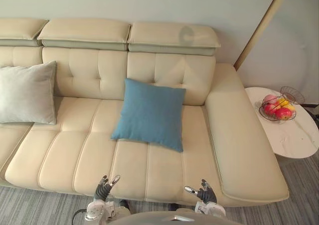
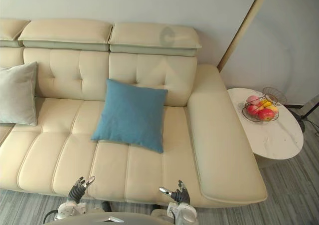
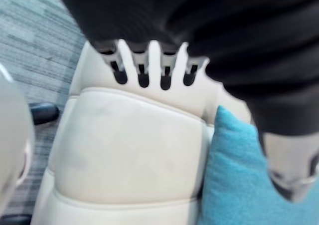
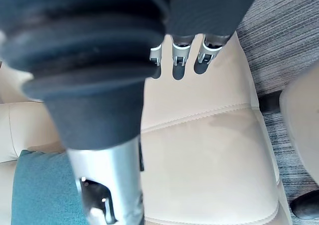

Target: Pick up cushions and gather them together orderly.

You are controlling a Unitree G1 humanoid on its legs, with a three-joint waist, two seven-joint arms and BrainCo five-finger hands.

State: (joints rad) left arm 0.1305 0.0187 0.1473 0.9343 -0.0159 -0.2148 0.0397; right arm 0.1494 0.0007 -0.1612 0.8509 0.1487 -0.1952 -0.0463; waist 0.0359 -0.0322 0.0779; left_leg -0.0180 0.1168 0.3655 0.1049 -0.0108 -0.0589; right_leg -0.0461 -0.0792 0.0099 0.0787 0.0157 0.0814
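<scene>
At nine o'clock, a grey cushion [image 1: 27, 93] rests on the sofa [image 1: 75, 157]. We hold our left robot hand [image 1: 103, 189] open and empty at seven. The blue cushion [image 1: 149, 112] leans mid-seat. Our right robot hand [image 1: 203, 192] is open at five, and fruit [image 1: 277, 109] tops the tabletop [image 1: 294, 137] at three.

Relaxed left hand [image 1: 103, 189] and right hand [image 1: 205, 192]
</scene>
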